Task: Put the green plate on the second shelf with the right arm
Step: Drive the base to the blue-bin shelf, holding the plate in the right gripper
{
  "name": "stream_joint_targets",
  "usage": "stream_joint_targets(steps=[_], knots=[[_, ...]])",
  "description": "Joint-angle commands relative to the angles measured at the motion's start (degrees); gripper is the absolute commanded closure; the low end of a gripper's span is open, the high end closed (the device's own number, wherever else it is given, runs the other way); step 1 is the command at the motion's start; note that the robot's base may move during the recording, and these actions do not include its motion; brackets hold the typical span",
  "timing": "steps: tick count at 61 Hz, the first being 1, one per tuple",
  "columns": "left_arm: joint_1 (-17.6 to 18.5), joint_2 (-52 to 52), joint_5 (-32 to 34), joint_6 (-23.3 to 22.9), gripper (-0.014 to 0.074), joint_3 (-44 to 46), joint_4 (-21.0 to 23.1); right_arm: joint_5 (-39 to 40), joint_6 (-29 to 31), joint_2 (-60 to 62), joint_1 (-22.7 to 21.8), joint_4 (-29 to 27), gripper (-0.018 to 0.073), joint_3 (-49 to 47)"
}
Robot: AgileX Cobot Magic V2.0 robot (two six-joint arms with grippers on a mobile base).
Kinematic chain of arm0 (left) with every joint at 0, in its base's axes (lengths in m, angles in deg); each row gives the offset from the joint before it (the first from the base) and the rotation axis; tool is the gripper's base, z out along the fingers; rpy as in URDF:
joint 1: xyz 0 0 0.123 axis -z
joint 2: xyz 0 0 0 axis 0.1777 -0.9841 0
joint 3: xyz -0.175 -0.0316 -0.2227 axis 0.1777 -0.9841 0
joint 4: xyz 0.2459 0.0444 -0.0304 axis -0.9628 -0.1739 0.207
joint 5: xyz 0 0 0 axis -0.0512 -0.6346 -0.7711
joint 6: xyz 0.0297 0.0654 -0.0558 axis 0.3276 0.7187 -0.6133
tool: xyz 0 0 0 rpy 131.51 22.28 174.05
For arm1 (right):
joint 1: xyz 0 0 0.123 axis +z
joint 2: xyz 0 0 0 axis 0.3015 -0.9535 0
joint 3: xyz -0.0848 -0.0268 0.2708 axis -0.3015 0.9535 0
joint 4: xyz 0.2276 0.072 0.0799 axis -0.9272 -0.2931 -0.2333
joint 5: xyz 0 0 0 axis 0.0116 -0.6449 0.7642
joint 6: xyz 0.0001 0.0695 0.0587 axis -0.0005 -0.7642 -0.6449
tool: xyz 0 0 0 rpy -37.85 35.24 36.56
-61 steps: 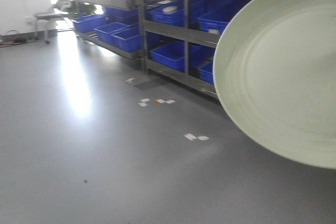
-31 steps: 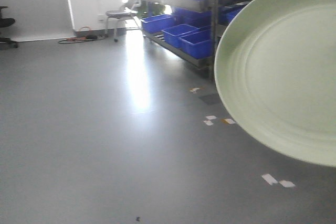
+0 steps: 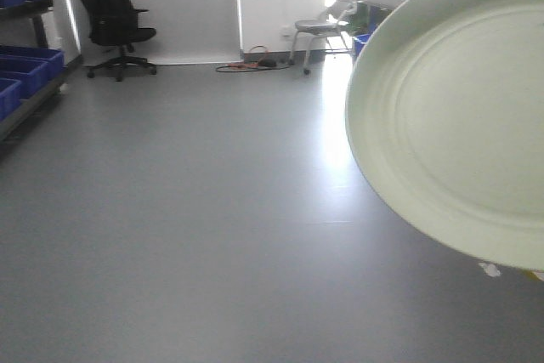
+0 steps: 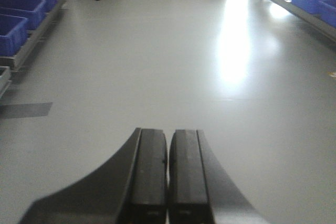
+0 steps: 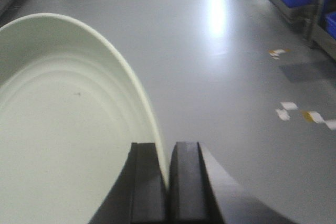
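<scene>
Carrying phase, seen from the aisle. The right hand (image 5: 167, 153) is closed tight on the rim of the green plate (image 5: 63, 129), with the thin edge pinched between its two black fingers (image 5: 149, 182). The plate hangs clear of the grey floor (image 3: 170, 235), resting on nothing. In the front view it stands steeply tilted, its ringed inside turned toward the camera and filling the right side. The left hand (image 4: 168, 140) is shut fully, finger against finger, and holds nothing. Ahead lie open floor, a black office chair (image 3: 110, 19) and a grey stool (image 3: 319, 31) by the far wall. Racks of blue bins (image 4: 21, 19) show only at the edges, and no shelf stands close in front of the plate. By judgement the grasp is done and placement not yet begun. The next move calls for bringing the target rack squarely ahead, levelling the plate, lining it up with the second shelf, sliding it in, and only then opening the right hand.
</scene>
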Motion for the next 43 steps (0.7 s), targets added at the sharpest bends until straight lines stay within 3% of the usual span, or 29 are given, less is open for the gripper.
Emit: stream_joint_targets(steps=[1,43], knots=[[0.45,1.22,4.39,0.00,0.0472,-2.29,0.14,6.22,-0.24,0.10,-0.36,-0.04,0.0503,-1.99],[0.45,1.22,4.39,0.00,0.0472,-2.29,0.14,6.22,-0.24,0.10,-0.36,-0.04,0.0503,-1.99]])
